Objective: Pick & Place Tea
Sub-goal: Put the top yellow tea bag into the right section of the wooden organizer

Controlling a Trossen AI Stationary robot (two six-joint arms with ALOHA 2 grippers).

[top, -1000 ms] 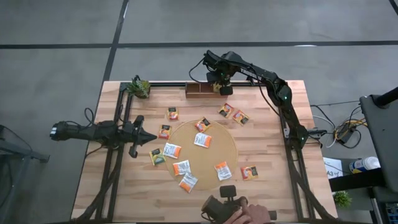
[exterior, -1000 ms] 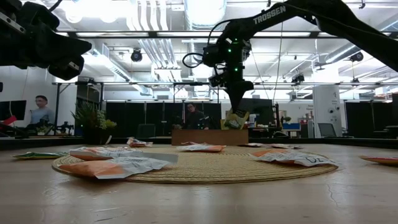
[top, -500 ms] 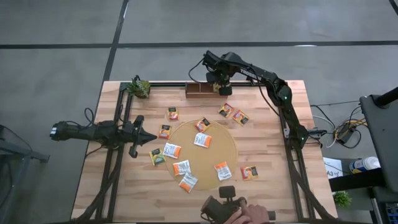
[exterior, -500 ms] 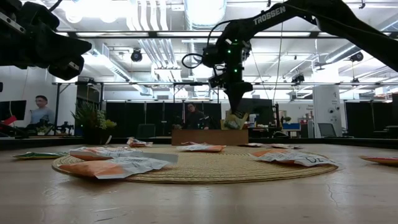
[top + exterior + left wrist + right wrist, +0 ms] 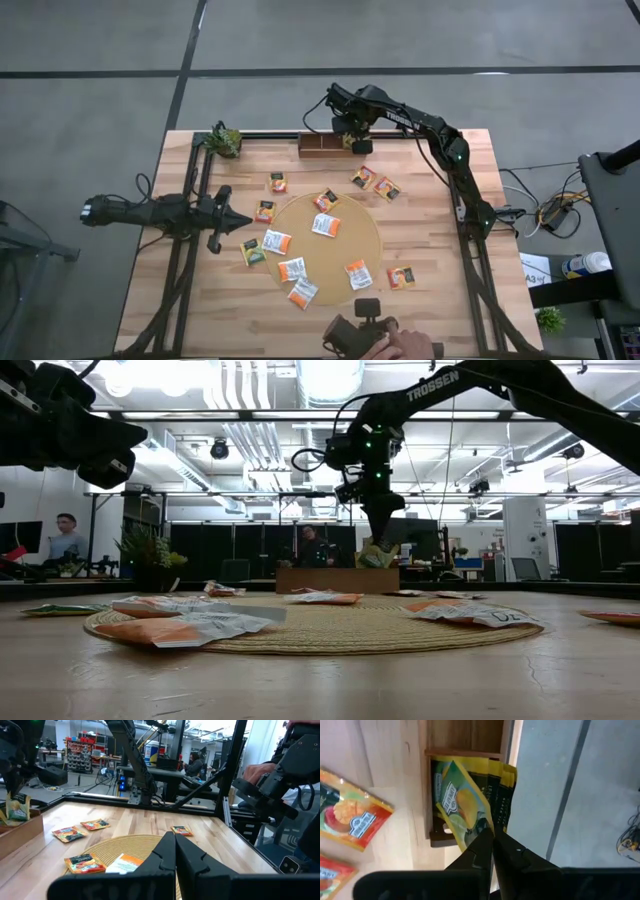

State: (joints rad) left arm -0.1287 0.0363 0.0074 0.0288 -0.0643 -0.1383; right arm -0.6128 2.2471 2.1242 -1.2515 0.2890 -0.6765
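Observation:
My right gripper (image 5: 356, 140) hangs over the right end of the brown wooden tray (image 5: 318, 146) at the table's far edge, shut on a dark green and yellow tea sachet (image 5: 462, 800). More green sachets (image 5: 504, 785) stand on edge in that compartment. Several orange and white sachets lie flat on the round tan mat (image 5: 330, 250) and on the wood around it, such as one (image 5: 326, 225) on the mat. My left gripper (image 5: 245, 222) waits shut at the table's left side, pointing level toward the mat. My right gripper pinches the green sachet by its upper edge (image 5: 481, 826) between its two fingers (image 5: 507, 850). The fingers come steeply from above. The sachet stands tilted, its lower part inside the tray's right end compartment and its top (image 5: 375, 553) above the tray wall.
A small potted plant (image 5: 224, 141) stands at the far left corner. A person's hand with a dark device (image 5: 375, 340) is at the near edge. Two orange sachets (image 5: 375, 183) lie just near of the tray. People sit in the room beyond the table.

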